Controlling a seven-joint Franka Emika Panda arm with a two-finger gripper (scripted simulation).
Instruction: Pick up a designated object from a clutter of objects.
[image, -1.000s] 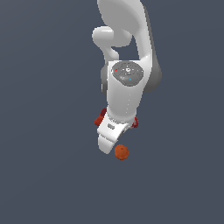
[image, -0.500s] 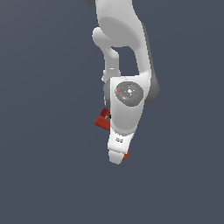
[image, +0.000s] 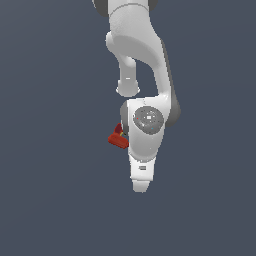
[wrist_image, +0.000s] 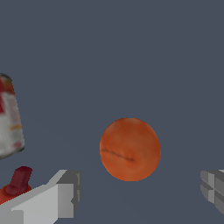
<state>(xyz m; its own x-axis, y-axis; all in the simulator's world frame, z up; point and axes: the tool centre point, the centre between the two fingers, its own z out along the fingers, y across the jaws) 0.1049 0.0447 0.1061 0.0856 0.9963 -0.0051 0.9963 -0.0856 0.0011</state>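
Wide-spread, the gripper (wrist_image: 140, 192) grasps nothing, its fingers (wrist_image: 65, 192) flanking the orange ball (wrist_image: 130, 148) untouched. Exterior view: arm (image: 145, 125) mid-frame, dark red piece (image: 118, 140) at its left edge.

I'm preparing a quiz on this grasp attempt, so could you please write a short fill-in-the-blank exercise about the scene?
1. In the wrist view, the orange ball lies ____ the two fingers of the gripper.
2. The gripper's jaws are ____.
3. The can carries a red-and-____ label.
4. In the exterior view, the arm ____ the ball.

Missing words: between; open; white; hides
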